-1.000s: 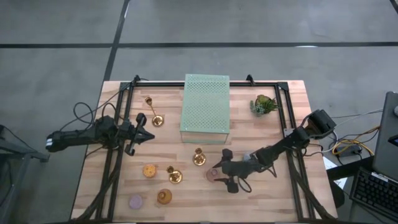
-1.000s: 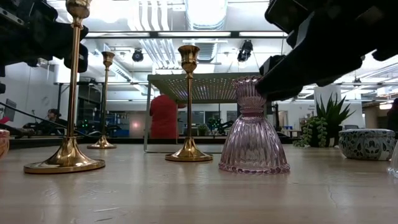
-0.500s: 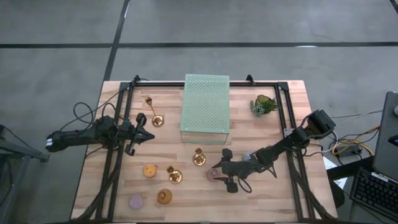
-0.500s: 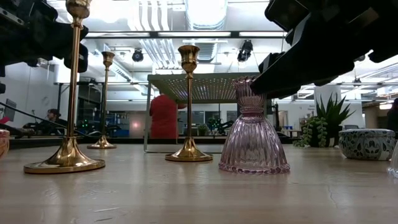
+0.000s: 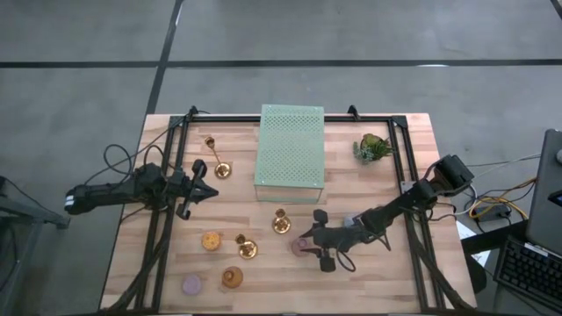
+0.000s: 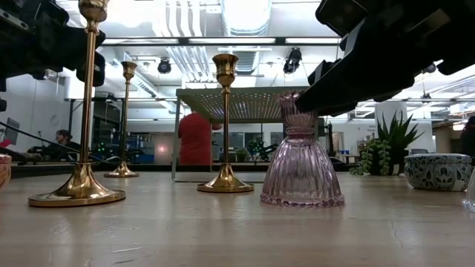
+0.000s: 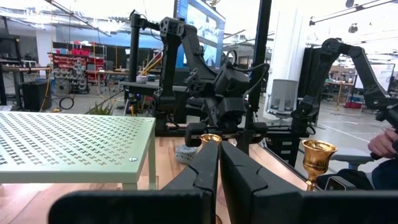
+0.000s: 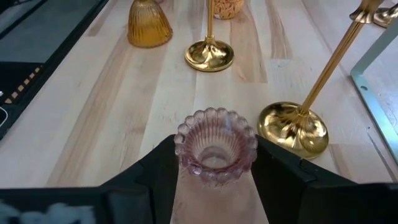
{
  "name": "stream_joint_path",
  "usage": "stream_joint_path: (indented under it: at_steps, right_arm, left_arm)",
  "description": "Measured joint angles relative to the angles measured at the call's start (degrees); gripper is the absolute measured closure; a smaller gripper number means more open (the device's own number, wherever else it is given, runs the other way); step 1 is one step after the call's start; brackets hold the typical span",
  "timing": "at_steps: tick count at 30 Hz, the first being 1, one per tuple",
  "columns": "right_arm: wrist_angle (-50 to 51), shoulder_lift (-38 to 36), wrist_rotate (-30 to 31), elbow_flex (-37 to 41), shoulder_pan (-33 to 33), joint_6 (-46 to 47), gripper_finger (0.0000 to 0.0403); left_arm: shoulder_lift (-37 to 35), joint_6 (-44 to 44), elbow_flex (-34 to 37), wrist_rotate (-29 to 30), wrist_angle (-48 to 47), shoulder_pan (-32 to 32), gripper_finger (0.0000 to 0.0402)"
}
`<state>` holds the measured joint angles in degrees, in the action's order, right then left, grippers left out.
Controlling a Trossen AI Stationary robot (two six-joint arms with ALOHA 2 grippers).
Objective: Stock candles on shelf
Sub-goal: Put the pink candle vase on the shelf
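Note:
A mauve-pink ribbed glass candle (image 5: pixel 299 247) stands on its flared base on the wood table (image 5: pixel 386 272), in front of the mint-green shelf (image 5: pixel 290 154). My right gripper (image 5: pixel 309 247) is shut on it; it also shows in the right wrist view (image 8: pixel 216 163). An orange candle (image 5: pixel 211 240), an amber one (image 5: pixel 232 278) and a lilac one (image 5: pixel 190 284) stand at the near left. My left gripper (image 5: pixel 207 188) is shut and empty, above the table's left side. My right gripper pinches the candle's narrow neck (image 8: pixel 186 167), just under the scalloped rim (image 8: pixel 216 121), one finger (image 8: pixel 163 171) on each side. The fingers come slanting down from the table's right side. The candle stands upright with its base (image 6: pixel 300 196) on the table.
Three brass candlesticks (image 5: pixel 281 223) (image 5: pixel 247 250) (image 5: pixel 219 168) stand around the candles, one close to my right gripper. A small green plant (image 5: pixel 372 147) sits at the far right. A black metal frame (image 5: pixel 167 211) runs along the table's sides. A person's hand (image 7: pixel 382 142) shows beyond the table.

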<state>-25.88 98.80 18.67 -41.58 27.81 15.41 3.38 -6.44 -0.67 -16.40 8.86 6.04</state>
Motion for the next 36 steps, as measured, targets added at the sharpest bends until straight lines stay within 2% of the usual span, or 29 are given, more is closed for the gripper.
stream_joint_path:
  at_steps: [23, 28, 36]
  right_arm:
    - [-0.09, -1.00, -0.53, -2.75, 0.04, -0.95, 0.0236]
    - [0.55, -4.43, -0.74, -3.15, 0.04, 0.72, 0.0236]
    - [10.20, -15.87, -0.66, -3.15, -0.07, 4.40, 0.0237]
  left_arm:
    - [0.00, 0.00, 0.00, 0.02, 0.00, 0.02, 0.0381]
    - [0.00, 0.00, 0.01, 0.00, -0.01, 0.00, 0.0381]
    - [0.00, 0.00, 0.00, 0.00, -0.48, 0.00, 0.0381]
